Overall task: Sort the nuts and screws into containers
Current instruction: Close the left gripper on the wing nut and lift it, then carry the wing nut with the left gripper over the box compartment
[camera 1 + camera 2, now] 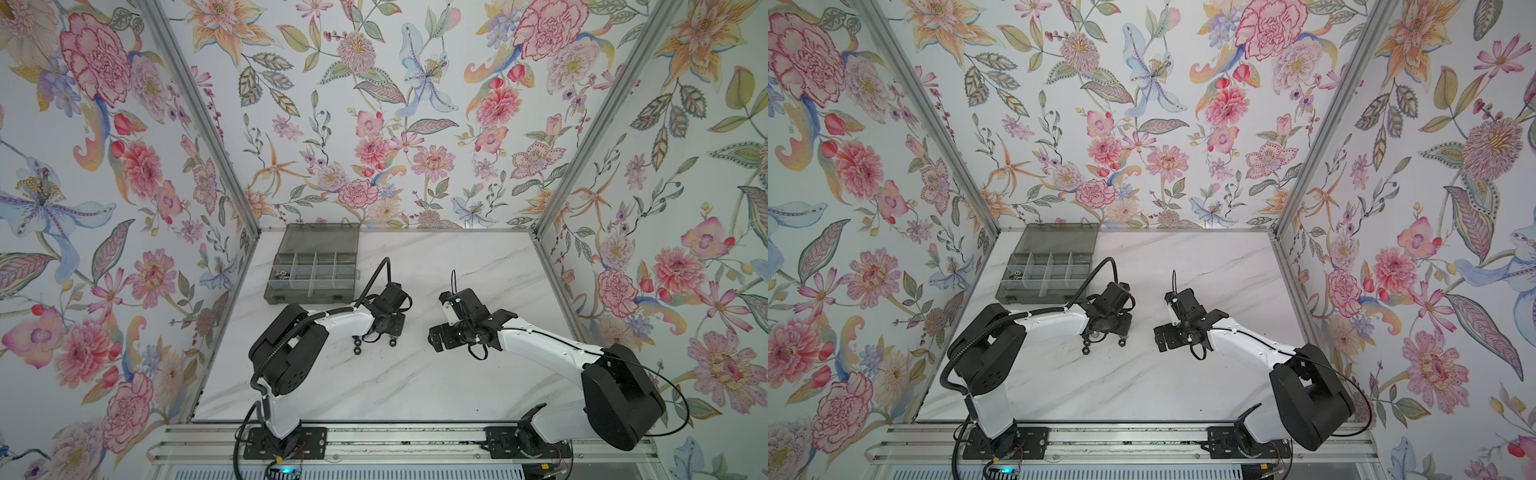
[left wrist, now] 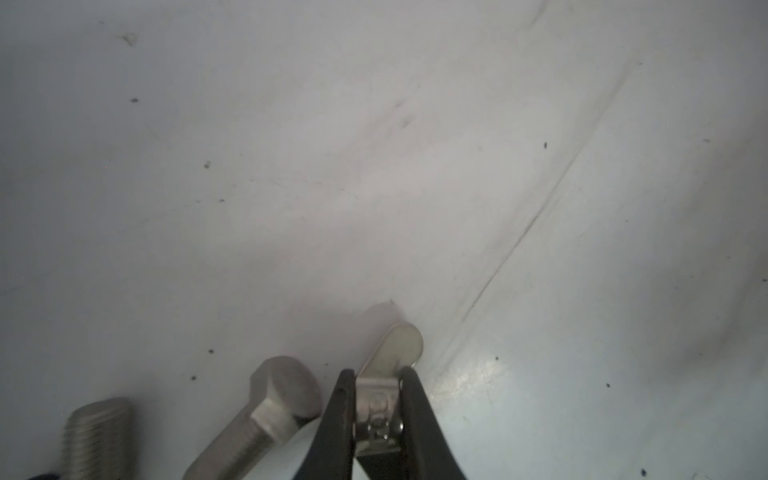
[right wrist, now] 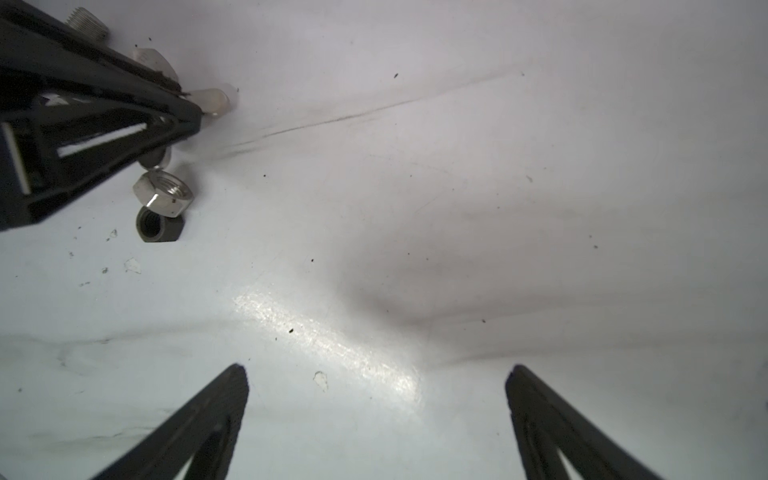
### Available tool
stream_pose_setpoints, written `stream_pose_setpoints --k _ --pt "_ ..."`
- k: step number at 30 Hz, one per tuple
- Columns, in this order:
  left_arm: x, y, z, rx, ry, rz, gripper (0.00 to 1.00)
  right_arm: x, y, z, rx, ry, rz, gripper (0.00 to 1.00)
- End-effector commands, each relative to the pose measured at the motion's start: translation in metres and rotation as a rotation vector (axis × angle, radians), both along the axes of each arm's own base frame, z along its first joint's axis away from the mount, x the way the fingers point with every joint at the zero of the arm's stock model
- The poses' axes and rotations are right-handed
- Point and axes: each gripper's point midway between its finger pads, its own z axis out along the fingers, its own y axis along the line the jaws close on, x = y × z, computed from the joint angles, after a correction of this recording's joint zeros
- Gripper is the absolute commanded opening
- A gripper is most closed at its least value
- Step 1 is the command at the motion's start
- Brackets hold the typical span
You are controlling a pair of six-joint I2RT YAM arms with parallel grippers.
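Now the left gripper (image 2: 378,374) clamps a silver wing nut (image 2: 401,345) by its hub, low over the desk (image 2: 374,166) and well short of the organiser box (image 1: 320,237), probably to carry it there. The right gripper (image 3: 376,370) hangs wide open and empty, farther from the box.

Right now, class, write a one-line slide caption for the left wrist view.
Left end effector shut on a silver wing nut, beside a hex-head bolt lying on the white table.
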Motion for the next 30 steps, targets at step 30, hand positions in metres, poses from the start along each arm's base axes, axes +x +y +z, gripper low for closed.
stream_pose_setpoints --k 30 --pt "0.162 0.363 0.075 0.001 -0.266 0.652 0.00 0.002 0.005 -0.003 0.008 0.025 -0.013 0.99"
